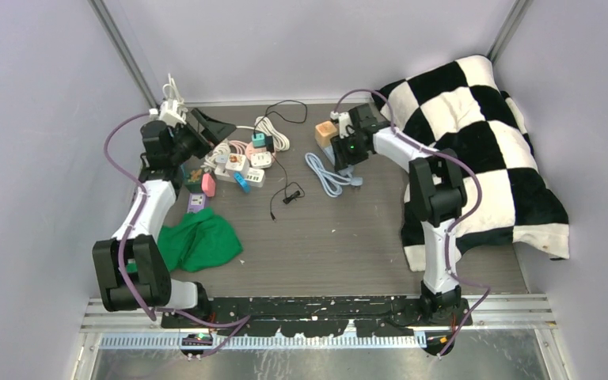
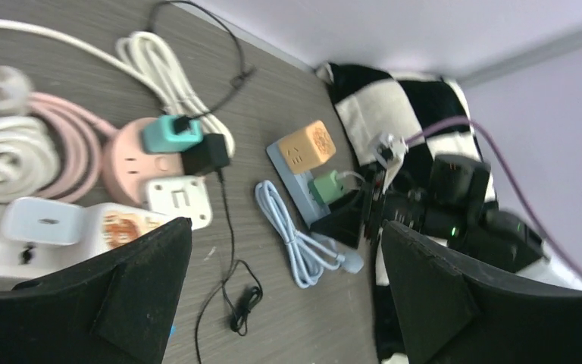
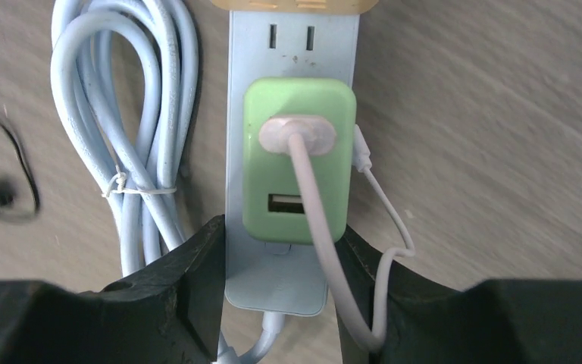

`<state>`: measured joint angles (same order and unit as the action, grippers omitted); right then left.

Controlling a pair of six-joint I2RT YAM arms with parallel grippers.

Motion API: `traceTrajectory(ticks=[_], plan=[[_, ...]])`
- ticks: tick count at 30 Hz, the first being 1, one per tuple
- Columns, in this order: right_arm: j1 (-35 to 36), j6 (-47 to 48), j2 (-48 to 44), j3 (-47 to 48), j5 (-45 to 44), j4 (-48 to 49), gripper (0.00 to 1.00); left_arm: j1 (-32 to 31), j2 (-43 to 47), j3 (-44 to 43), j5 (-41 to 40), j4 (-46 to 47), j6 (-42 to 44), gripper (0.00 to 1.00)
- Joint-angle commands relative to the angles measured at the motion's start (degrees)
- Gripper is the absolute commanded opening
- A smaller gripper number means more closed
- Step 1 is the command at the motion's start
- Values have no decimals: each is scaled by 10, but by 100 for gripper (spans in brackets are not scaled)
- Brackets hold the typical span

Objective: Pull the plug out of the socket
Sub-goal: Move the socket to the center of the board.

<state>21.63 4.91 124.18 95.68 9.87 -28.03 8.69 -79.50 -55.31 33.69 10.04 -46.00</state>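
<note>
Green rounded-square plug (image 3: 295, 159) sits pushed into a pale blue plastic power strip (image 3: 333, 57) lying flat on the grey wood-grain desk (image 3: 500, 152), toward the desk's back middle. A whitish USB cable (image 3: 314, 220) runs out of its upper port; 1 empty USB port shows below it.

The right pincer (image 3: 280, 231) straddles the strip's near end, its 2 black fingers close against the plug's lower corners; they are clamped. The left pincer (image 2: 284, 227) hangs in the air with its fingers wide apart, holding nothing.

An orange cube adapter (image 2: 307, 148) sits on the strip's far end, and a coiled pale blue cable (image 3: 121, 114) lies just beside the strip. The printed picture on a white block charger (image 2: 121, 224) is too blurred to read.
</note>
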Motion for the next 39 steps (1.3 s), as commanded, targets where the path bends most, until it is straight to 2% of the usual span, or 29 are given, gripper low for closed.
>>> traceTrajectory(ticks=[1,4,12,18,22,27,33,36,39], plan=[[-48,91,-83,-20,115,-96,1,-60,37,8,26,52,54,96],[-61,166,-108,-50,145,-130,1,-113,42,11,20,52,106,95],[-61,328,-151,-125,183,-166,1,-196,49,29,20,56,274,96],[-47,416,-157,-150,196,-174,1,-252,21,53,-9,92,297,98],[-15,424,-153,-156,198,-171,1,-291,-11,56,-46,104,288,98],[27,382,-147,-162,200,-149,1,-329,-42,70,-108,114,275,98],[58,329,-151,-184,192,-121,2,-343,-34,104,-168,102,258,98],[66,299,-149,-181,190,-118,10,-345,-17,121,-179,93,249,98],[74,283,-143,-162,188,-141,33,-349,4,135,-199,70,244,98]])
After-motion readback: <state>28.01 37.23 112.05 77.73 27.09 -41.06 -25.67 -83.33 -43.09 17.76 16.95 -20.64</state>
